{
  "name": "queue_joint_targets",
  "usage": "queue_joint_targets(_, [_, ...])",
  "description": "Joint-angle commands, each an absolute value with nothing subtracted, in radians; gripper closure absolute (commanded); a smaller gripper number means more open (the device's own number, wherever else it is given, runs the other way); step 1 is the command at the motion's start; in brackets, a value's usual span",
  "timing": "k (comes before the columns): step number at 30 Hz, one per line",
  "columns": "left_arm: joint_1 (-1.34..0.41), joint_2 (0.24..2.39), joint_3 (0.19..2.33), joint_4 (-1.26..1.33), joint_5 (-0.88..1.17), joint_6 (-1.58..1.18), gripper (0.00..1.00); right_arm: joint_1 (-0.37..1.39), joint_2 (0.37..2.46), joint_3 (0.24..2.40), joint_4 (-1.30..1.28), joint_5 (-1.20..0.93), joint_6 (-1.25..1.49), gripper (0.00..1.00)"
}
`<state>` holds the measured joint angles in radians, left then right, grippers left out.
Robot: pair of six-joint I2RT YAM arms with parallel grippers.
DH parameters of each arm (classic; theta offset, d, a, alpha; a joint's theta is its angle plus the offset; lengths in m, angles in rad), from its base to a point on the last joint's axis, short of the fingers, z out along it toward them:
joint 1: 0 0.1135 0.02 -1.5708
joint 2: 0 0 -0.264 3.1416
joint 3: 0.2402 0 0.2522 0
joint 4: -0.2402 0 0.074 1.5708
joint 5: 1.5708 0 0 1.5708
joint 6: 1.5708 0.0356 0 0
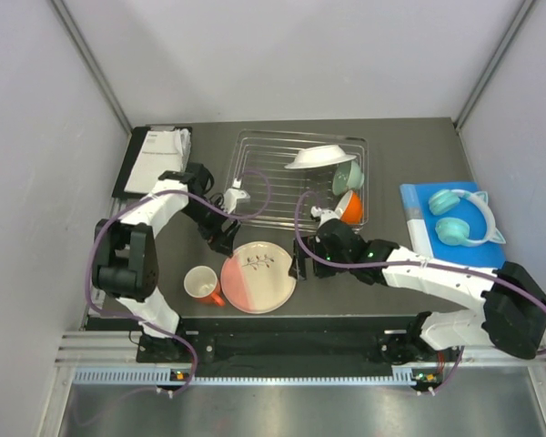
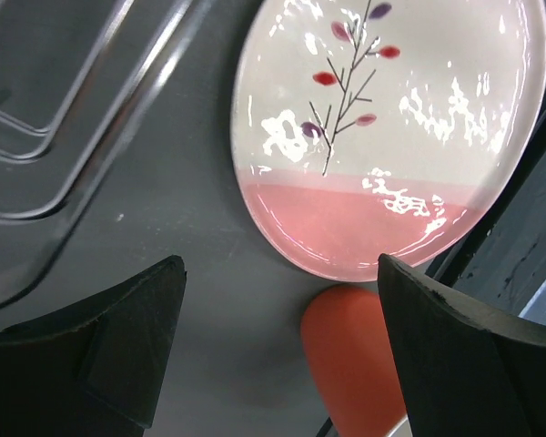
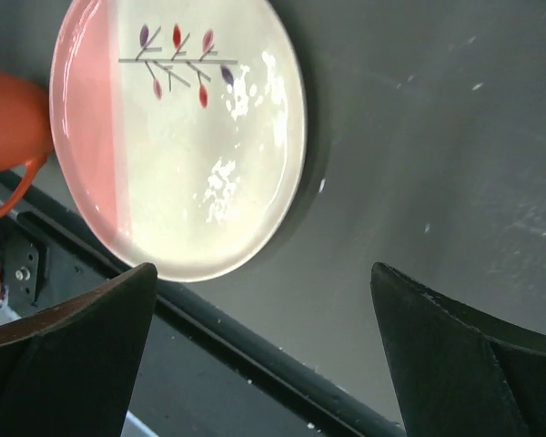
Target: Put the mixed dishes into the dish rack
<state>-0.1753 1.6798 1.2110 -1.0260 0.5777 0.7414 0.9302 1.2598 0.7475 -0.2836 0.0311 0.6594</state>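
Observation:
The pink-and-cream twig plate (image 1: 259, 277) lies flat on the dark table in front of the wire dish rack (image 1: 255, 196). A salmon-orange cup with a handle (image 1: 201, 285) stands to the plate's left. In the rack are a white bowl (image 1: 320, 157), a mint green bowl (image 1: 348, 176) and an orange mug (image 1: 349, 208). My left gripper (image 1: 225, 242) is open and empty, just beyond the plate's far-left rim; its view shows the plate (image 2: 391, 137), the cup (image 2: 355, 355) and rack wire (image 2: 73, 137). My right gripper (image 1: 299, 268) is open and empty at the plate's right rim (image 3: 182, 137).
A black tray with white papers (image 1: 155, 159) sits at the back left. Teal headphones (image 1: 464, 218) lie on a blue pad (image 1: 419, 209) at the right. The table's front edge (image 3: 255, 337) runs close under the right gripper.

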Motion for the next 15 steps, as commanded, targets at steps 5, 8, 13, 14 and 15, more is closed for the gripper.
queue_joint_targets(5, [-0.238, 1.739, 1.154, -0.970, 0.525, 0.801, 0.09, 0.954, 1.342, 0.697, -0.106, -0.051, 0.739, 0.02])
queue_joint_targets(8, [-0.247, 1.775, 1.144, -0.937, 0.523, 0.796, 0.09, 0.954, 1.406, 0.681, -0.065, -0.069, 0.744, 0.05])
queue_joint_targets(13, [-0.259, 1.812, 1.114, -0.885, 0.519, 0.795, 0.10, 0.962, 1.473, 0.725, -0.049, -0.075, 0.733, 0.12])
queue_joint_targets(14, [-0.261, 1.813, 1.106, -0.878, 0.520, 0.796, 0.09, 0.965, 1.489, 0.730, -0.046, -0.074, 0.733, 0.12])
queue_joint_targets(15, [-0.262, 1.816, 1.092, -0.858, 0.522, 0.796, 0.09, 0.965, 1.502, 0.736, -0.046, -0.074, 0.736, 0.13])
